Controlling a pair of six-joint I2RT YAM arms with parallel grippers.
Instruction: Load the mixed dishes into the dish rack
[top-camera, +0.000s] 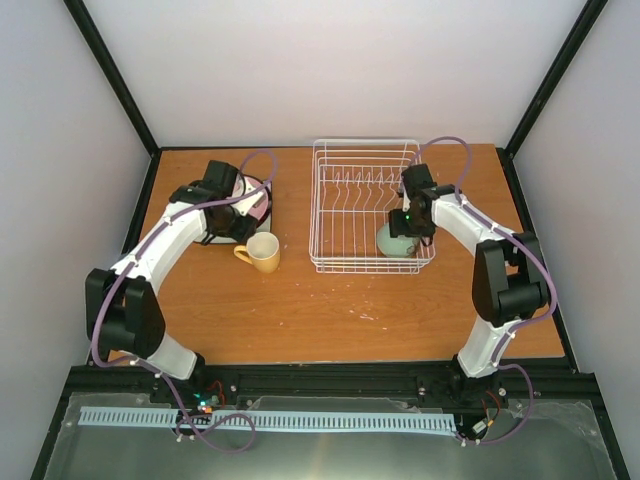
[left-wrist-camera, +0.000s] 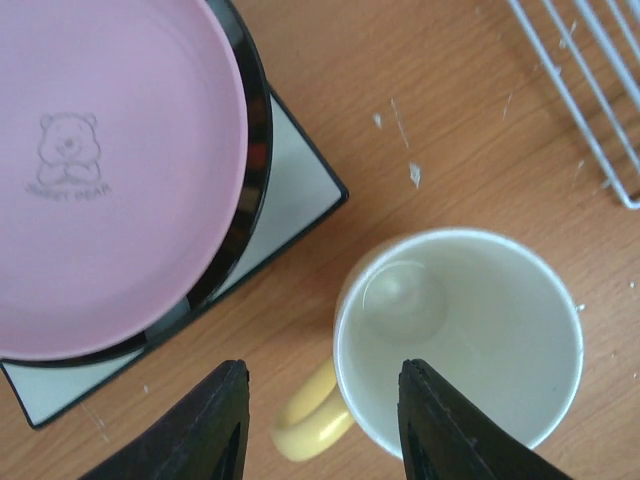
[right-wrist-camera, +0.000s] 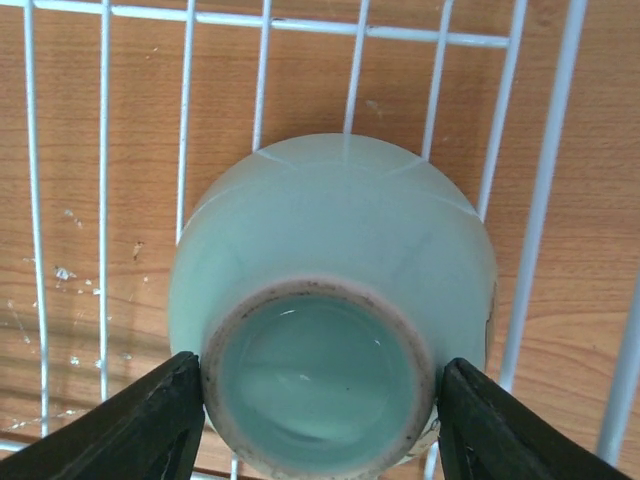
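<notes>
**Top external view: pale-green bowl (top-camera: 392, 240) in the dish rack (top-camera: 350, 215), yellow mug (top-camera: 262, 252) left of it on the table (top-camera: 300, 320)**

Right wrist view: the bowl sits upside down on the rack wires. The right gripper (right-wrist-camera: 320, 365) stands wide with its fingers close beside the foot ring; whether it grips, I cannot tell. Left wrist view: the left gripper (left-wrist-camera: 322, 370) is partly open above the mug, clasping nothing. At upper left, a pink plate (left-wrist-camera: 110, 170) lies on a black-rimmed plate (left-wrist-camera: 255, 150), which lies on a square plate (left-wrist-camera: 290, 190).
</notes>
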